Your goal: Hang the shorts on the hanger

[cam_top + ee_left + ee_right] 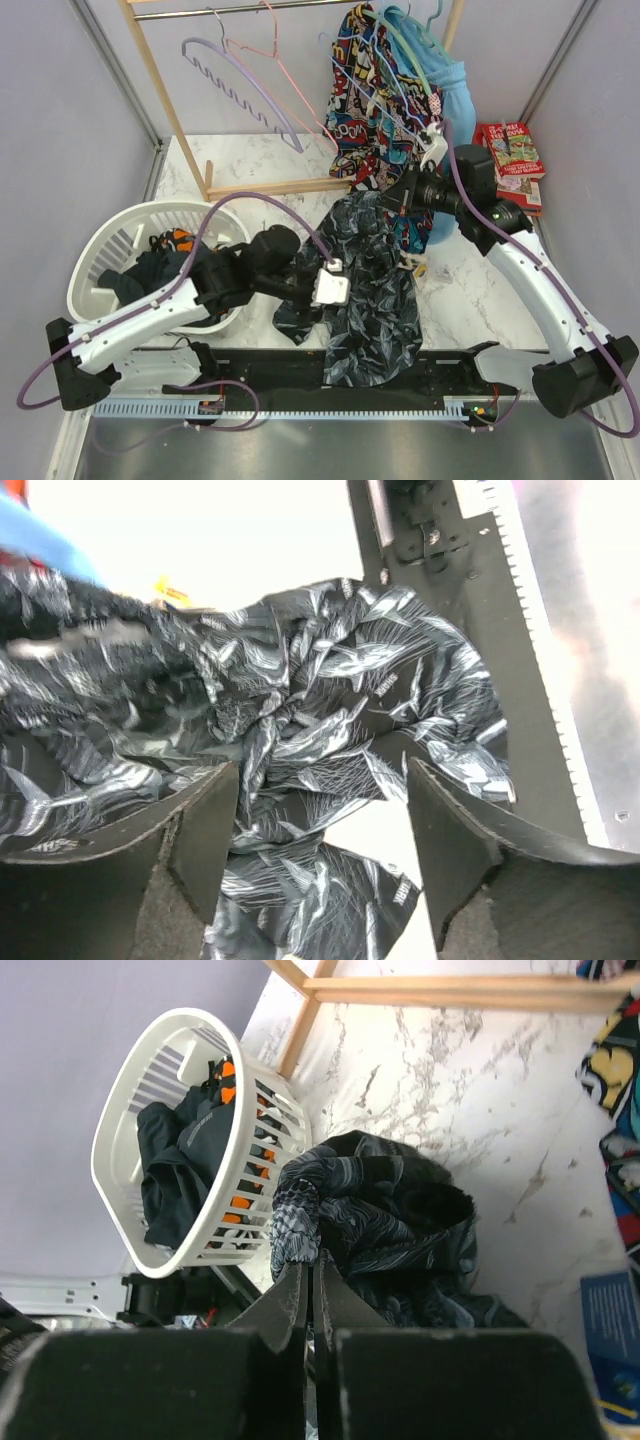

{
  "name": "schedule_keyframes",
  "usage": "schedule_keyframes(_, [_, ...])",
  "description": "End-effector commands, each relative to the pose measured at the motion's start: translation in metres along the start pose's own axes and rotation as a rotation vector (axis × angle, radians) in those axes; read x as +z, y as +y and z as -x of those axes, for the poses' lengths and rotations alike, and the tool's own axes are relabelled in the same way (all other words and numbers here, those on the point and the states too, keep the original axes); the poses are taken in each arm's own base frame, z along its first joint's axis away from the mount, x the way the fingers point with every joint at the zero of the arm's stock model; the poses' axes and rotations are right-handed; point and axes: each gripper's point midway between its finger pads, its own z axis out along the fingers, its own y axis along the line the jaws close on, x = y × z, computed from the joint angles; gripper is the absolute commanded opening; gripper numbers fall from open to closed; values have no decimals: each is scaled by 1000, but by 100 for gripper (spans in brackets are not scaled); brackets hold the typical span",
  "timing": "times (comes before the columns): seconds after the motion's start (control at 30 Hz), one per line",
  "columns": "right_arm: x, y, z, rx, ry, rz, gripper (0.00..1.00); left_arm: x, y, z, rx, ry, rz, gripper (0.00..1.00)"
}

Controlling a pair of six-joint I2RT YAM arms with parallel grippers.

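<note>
Right gripper (306, 1275) is pinched tight on a bunched fold of the shorts (370, 290), which trail down the centre of the top view toward the lower edge. Left gripper (320, 780) is spread wide, cloth just beyond its fingers, nothing caught. The hanger (390, 85) hangs upper centre, crowded against the comic-print garment (355, 130). The risk, I'd say: one thin pinch carries everything, so a lift could slip it free, and the crumpled cloth may snag that neighbour.
</note>
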Motion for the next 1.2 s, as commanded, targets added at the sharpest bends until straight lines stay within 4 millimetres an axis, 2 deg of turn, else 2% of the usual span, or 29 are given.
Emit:
schedule_keyframes(0.0, [-3,2,8,139,-82,-13,0,32,11,-25,-276,96,79,72])
schedule_keyframes(0.1, [-11,1,18,127,-140,-45,0,43,4,-35,-413,77,91,72])
schedule_keyframes(0.2, [-13,-1,22,151,-170,-67,0,52,8,-28,-481,-7,132,73])
schedule_keyframes(0.27, [-12,-7,21,183,-174,-93,0,61,12,-21,-524,-71,177,77])
schedule_keyframes(0.33, [-10,-13,18,218,-170,-118,0,71,13,-22,-527,-84,209,78])
schedule_keyframes(0.37, [-9,-16,16,227,-166,-129,0,78,12,-29,-531,-79,220,78])
schedule_keyframes(0.43, [-8,-20,15,237,-171,-146,0,87,24,-32,-554,-95,277,78])
schedule_keyframes(0.47, [-8,-20,15,235,-170,-146,0,98,25,-47,-572,-55,288,78])
schedule_keyframes(0.5, [-7,-21,17,236,-175,-150,0,102,33,-47,-584,-73,325,78])
schedule_keyframes(0.57, [-7,-20,18,237,-176,-149,0,113,32,-62,-604,-56,334,77])
schedule_keyframes(0.63, [-6,-21,20,238,-178,-153,0,120,39,-62,-600,-84,353,76])
schedule_keyframes(0.67, [-7,-19,20,240,-180,-150,0,127,39,-72,-622,-60,359,76])
schedule_keyframes(0.8, [-7,-17,24,244,-182,-148,0,135,63,-94,-693,-25,420,75])
schedule_keyframes(0.87, [-7,-17,25,246,-183,-149,0,139,70,-93,-690,-37,424,75])
schedule_keyframes(0.97, [-5,-18,23,258,-177,-148,0,148,70,-94,-698,-39,397,75])
schedule_keyframes(1.07, [-6,-17,25,254,-186,-146,0,157,67,-110,-730,15,405,75])
schedule_keyframes(1.17, [-10,-13,28,254,-198,-137,0,159,75,-117,-739,26,449,75])
